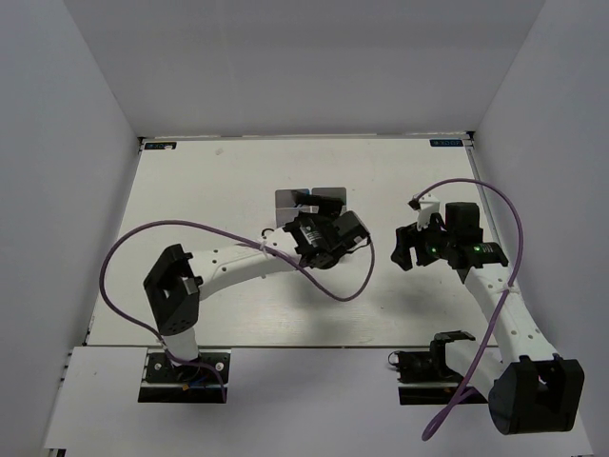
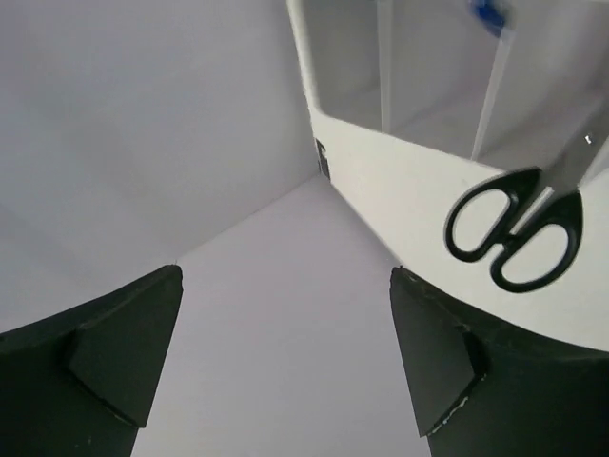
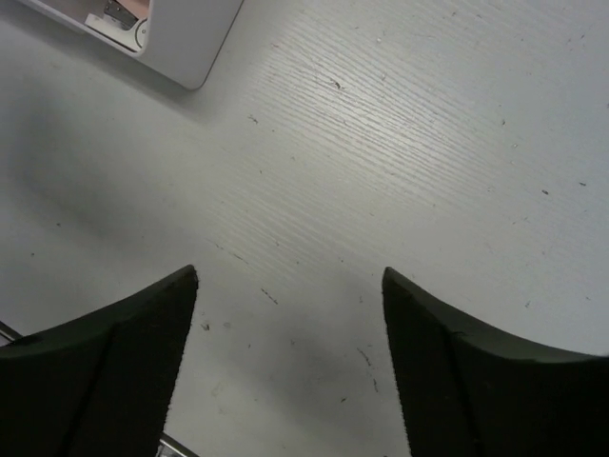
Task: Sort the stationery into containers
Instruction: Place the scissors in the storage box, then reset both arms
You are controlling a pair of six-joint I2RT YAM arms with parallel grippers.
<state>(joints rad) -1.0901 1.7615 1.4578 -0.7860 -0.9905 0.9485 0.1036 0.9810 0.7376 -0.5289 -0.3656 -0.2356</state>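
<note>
The scissors (image 2: 514, 228) are now in a bin. In the left wrist view their black handles stick out over the bins' white outer wall, with the blades running into a bin. I cannot tell whether the tips touch the wall.

The left gripper (image 2: 285, 286) hangs near the bins. Its fingers are spread and nothing is between them. The next move probably calls for swinging it toward the handles, lowering, and closing across them. Because the handles stick out over the rim, the fingers will likely not have to meet the surface.

A blue pen (image 2: 488, 13) already sits inside one of the bins. In the right wrist view a pink-white piece (image 3: 128, 9) lies in a corner bin.

The right gripper (image 3: 288, 276) is also released and holds nothing. It sits over bare surface, away from the bins, and does not block the left arm. The bins' wall beside the blades is the likeliest thing to get in the way.
</note>
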